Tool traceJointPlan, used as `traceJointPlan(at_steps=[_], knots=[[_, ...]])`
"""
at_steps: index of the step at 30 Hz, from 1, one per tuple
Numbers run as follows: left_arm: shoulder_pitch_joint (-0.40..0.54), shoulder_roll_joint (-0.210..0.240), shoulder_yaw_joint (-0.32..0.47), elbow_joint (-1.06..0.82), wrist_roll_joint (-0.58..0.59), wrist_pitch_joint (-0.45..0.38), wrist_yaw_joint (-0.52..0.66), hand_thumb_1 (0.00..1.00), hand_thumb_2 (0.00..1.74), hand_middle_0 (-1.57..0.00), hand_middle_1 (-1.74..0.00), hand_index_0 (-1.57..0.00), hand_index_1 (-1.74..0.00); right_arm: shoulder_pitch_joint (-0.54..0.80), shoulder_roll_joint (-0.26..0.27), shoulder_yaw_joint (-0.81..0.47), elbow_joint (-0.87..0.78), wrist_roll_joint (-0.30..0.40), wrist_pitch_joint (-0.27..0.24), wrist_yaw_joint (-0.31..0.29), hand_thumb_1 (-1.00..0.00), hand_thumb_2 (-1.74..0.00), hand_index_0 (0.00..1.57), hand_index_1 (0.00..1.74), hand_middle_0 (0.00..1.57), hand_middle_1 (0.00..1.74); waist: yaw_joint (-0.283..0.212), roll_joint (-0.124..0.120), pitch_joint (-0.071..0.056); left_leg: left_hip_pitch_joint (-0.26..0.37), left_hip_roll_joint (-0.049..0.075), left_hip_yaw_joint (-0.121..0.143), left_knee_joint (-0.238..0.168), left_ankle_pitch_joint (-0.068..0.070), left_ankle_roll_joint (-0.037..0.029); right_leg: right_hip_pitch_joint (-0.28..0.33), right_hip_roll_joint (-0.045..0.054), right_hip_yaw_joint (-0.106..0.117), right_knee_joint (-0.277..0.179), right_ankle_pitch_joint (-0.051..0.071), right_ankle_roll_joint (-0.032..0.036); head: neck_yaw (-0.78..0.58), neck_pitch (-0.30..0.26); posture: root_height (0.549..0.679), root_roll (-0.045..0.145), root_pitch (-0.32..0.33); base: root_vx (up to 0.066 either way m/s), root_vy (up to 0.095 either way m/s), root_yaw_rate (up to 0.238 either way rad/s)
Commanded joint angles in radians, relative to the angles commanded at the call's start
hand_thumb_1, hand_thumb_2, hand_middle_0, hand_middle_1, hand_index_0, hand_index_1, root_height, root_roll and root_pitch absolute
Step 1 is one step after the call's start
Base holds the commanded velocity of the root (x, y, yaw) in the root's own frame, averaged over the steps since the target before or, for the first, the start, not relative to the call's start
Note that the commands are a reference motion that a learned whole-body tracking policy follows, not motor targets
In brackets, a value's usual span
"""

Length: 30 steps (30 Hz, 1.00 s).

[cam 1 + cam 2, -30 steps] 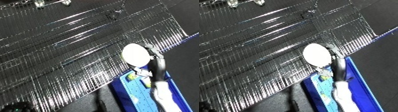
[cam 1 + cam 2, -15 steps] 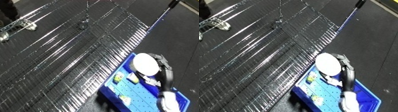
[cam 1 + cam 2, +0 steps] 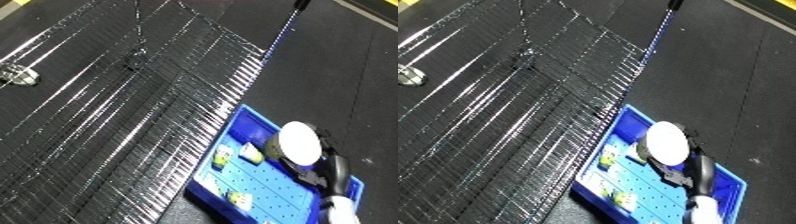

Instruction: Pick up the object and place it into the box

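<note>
White round object (image 3: 298,143) sits over the blue bin (image 3: 233,131), w/ the right hand (image 3: 313,162) behind it, black fingers curled round its edge, holding it. Forearm runs down to the lower edge. Small yellowish items (image 3: 251,153) lie on the bin's perforated floor, just beside the object. Bin is next to a black wire-grid surface (image 3: 133,115). Left hand not seen.

I can read no text anywhere: none on the blue bin (image 3: 233,134), none on the white object (image 3: 298,143) in my right hand (image 3: 322,167), none on the small packets lying in the bin.
</note>
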Motion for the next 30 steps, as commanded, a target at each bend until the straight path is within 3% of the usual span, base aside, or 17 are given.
traceJointPlan(at_steps=[3,10,20,30], knots=[[-0.002,-0.003,-0.004,0.001,-0.008,-0.006,0.000,1.00,1.74,-1.57,-1.74,-1.57,-1.74,-0.005,-0.007,-0.002,0.015,0.001,0.002,-0.001,0.00,0.00,0.00,0.00,0.00,0.00,0.000,0.008,-0.002,0.002,-0.003,-0.004,-0.006,0.004,-0.0020,0.000,-0.0006,0.000,-0.003,0.001,-0.0006,0.015,-0.004,0.669,0.077,-0.030,-0.001,0.031,0.020],[0.000,-0.006,-0.012,-0.003,-0.024,-0.001,0.003,1.00,1.74,-1.57,-1.74,-1.57,-1.74,-0.010,-0.016,-0.004,0.032,-0.016,0.011,-0.013,0.00,0.00,0.00,0.00,0.00,0.00,0.008,0.012,-0.010,0.002,-0.003,-0.013,-0.011,0.012,-0.0047,0.004,0.0000,-0.006,-0.004,0.000,-0.0034,0.011,-0.032,0.670,0.077,-0.029,0.015,0.008,0.048],[0.002,-0.009,-0.017,-0.011,-0.031,0.006,0.019,1.00,1.74,-1.57,-1.74,-1.57,-1.74,-0.013,-0.005,0.010,0.001,-0.074,0.033,-0.050,0.00,0.00,0.00,0.00,0.00,0.00,0.026,0.010,-0.013,-0.006,-0.009,-0.031,-0.011,0.023,-0.0049,0.000,0.0036,-0.015,0.019,-0.009,-0.0113,-0.038,-0.085,0.670,0.077,-0.030,0.010,0.000,0.067],[0.023,-0.012,-0.015,-0.025,-0.033,0.017,0.017,1.00,1.74,-1.57,-1.74,-1.57,-1.74,-0.014,0.030,0.091,-0.092,-0.131,0.056,0.080,0.00,0.00,0.00,0.00,0.00,0.00,0.063,-0.009,-0.021,0.005,-0.018,-0.059,-0.034,0.036,-0.0061,0.027,-0.0009,-0.038,0.016,-0.014,-0.0186,-0.166,-0.162,0.671,0.078,-0.044,0.031,-0.010,0.103]])
